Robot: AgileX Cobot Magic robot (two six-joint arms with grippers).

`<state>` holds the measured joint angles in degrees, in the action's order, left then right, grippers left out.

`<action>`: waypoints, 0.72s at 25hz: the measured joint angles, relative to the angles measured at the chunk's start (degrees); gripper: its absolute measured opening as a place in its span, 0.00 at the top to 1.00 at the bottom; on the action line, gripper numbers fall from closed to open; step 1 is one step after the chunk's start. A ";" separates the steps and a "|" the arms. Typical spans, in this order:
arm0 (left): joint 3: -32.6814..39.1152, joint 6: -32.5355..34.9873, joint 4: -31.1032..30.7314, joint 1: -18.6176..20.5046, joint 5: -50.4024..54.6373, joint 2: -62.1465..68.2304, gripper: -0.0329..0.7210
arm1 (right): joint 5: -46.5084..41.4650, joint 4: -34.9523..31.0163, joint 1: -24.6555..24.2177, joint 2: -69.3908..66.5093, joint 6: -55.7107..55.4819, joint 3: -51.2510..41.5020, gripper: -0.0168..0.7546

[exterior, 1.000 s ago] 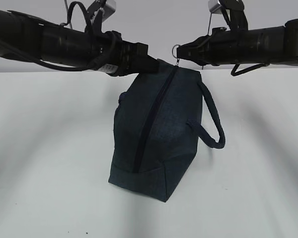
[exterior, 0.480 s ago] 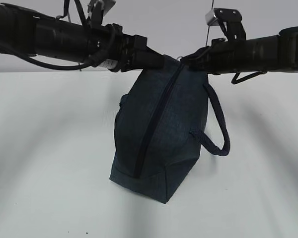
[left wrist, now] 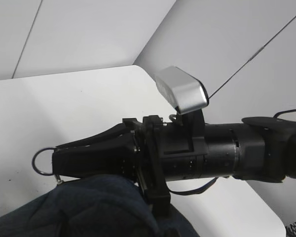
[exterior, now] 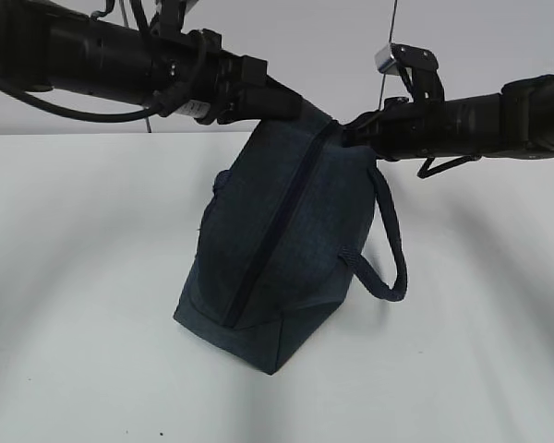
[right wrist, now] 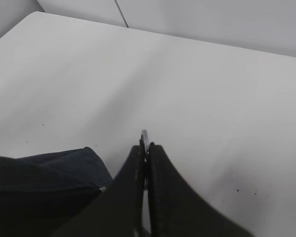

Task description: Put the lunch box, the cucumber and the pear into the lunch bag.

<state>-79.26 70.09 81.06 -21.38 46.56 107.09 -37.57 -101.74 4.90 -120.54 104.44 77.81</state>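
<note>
The dark navy lunch bag (exterior: 277, 240) hangs tilted between both grippers, its bottom corner on the white table (exterior: 74, 295). Its zipper runs down the front and its loop handle (exterior: 388, 258) hangs on the right. My left gripper (exterior: 291, 106) is shut on the bag's top edge; in the left wrist view its jaws are hidden behind bag fabric (left wrist: 89, 207). My right gripper (exterior: 353, 132) is shut on the metal ring pull (right wrist: 144, 134) at the bag's top; the ring also shows in the left wrist view (left wrist: 37, 163). The lunch box, cucumber and pear are out of view.
The white table (right wrist: 212, 98) spreads on all sides of the bag, with a pale wall behind it. The right arm's silver wrist camera (left wrist: 182, 91) shows in the left wrist view, close to the left gripper.
My right gripper has moved down with the ring pull, close against the bag's top. The bag has tilted more and its bottom has slid left. The left arm rose slightly.
</note>
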 joint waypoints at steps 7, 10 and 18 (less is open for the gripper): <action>0.00 0.00 -1.00 0.00 -0.19 -0.92 0.93 | -1.54 -0.94 0.00 -0.06 0.00 0.00 0.85; 0.00 0.00 -1.00 0.00 -0.15 -0.92 0.93 | -1.54 -1.03 -0.09 -0.28 0.00 0.00 0.56; 0.00 0.00 -1.00 0.00 -0.72 -0.81 0.93 | -0.66 -0.92 -0.88 -0.01 0.00 0.00 0.27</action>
<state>-79.26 70.09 80.06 -21.38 45.84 106.27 -38.23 -102.66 4.02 -120.55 104.44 77.81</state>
